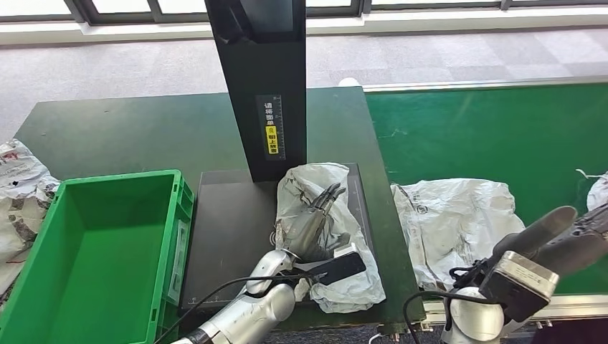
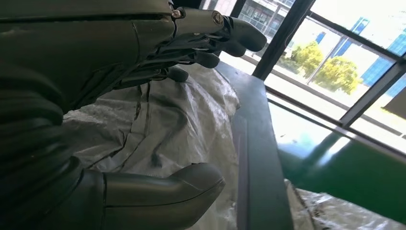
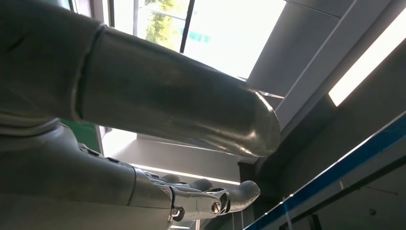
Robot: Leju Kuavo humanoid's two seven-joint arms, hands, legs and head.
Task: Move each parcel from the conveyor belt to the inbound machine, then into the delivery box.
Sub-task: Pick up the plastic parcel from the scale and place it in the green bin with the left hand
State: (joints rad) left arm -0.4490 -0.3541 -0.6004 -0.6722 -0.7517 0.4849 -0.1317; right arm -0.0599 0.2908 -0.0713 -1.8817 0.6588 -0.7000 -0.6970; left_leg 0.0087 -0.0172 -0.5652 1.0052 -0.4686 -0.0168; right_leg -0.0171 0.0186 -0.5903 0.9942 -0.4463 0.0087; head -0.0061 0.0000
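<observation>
Grey plastic parcel (image 1: pixel 324 236) lies on the inbound machine (image 1: pixel 229 236), covered by the left hand (image 1: pixel 312 226) with fingers spread, apparently not yet gripped. The right hand (image 1: pixel 566 240) is held open and empty near a second parcel (image 1: pixel 452 222) on the conveyor belt (image 1: pixel 502 136).

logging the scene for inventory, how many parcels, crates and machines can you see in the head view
Grey-white parcels: 4, one on the inbound machine under the left hand, one on the conveyor belt, one at the right edge, one left of the crate
Green crates: 1
Inbound machines: 1
Total: 6
</observation>
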